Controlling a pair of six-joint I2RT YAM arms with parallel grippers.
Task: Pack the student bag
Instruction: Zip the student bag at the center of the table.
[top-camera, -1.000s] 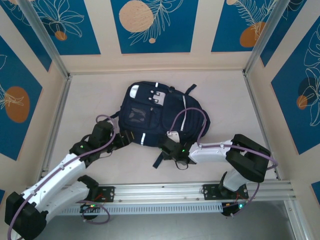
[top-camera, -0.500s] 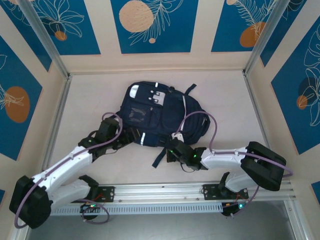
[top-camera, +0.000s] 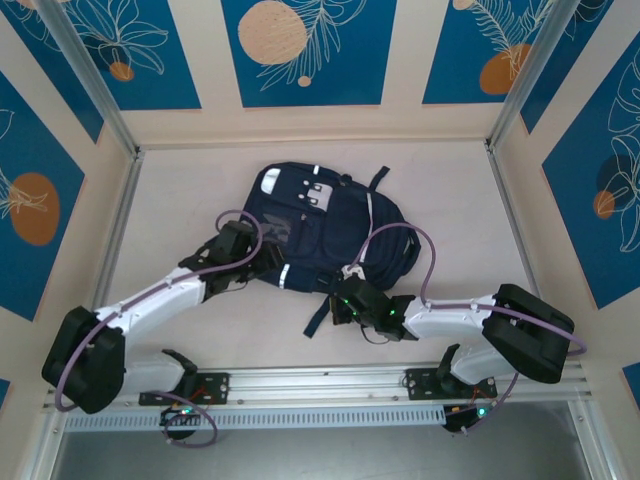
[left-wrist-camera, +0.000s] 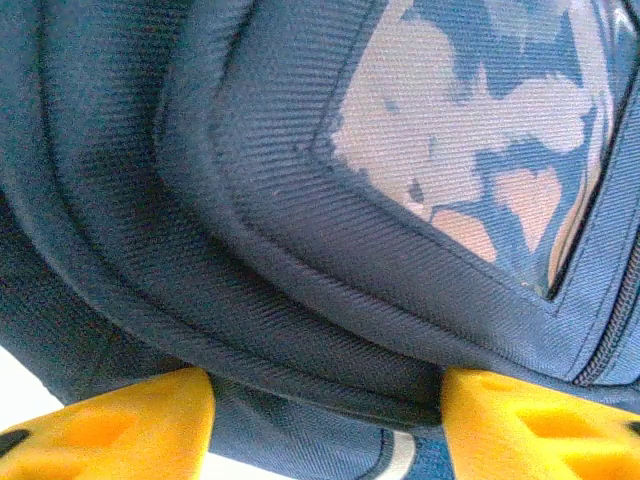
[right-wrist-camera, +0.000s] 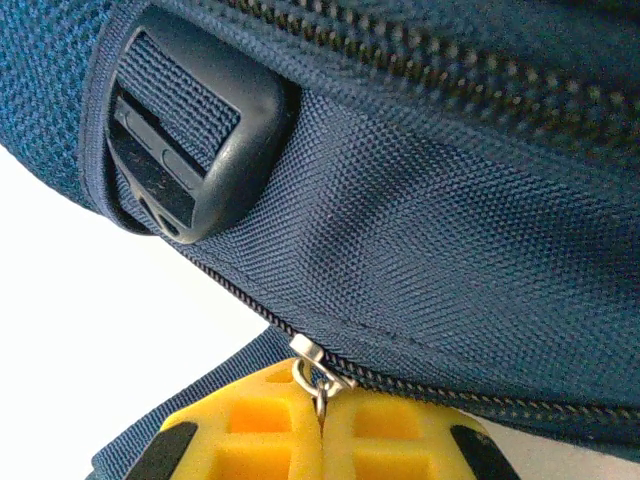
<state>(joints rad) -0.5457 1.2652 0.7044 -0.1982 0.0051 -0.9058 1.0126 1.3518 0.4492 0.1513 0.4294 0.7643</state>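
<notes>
Student bag (top-camera: 320, 225): laid flat on the pale table (top-camera: 450, 200), near its middle, front pockets facing up, a black strap trailing toward the arms.
Left gripper (top-camera: 258, 262): set at the bag's near-left edge; its yellow fingers (left-wrist-camera: 120, 425) are held apart, with a padded fold of navy fabric lying between them.
Window panel (left-wrist-camera: 480, 150): a glossy panel is seen on the bag just above that fold.
Right gripper (right-wrist-camera: 322, 405): placed at the bag's near edge; its jaws are pressed together, and the metal zipper pull (right-wrist-camera: 315, 372) is pinched between them.
Buckle (right-wrist-camera: 185, 160): a black plastic buckle is tucked into the fabric above the zip.
</notes>
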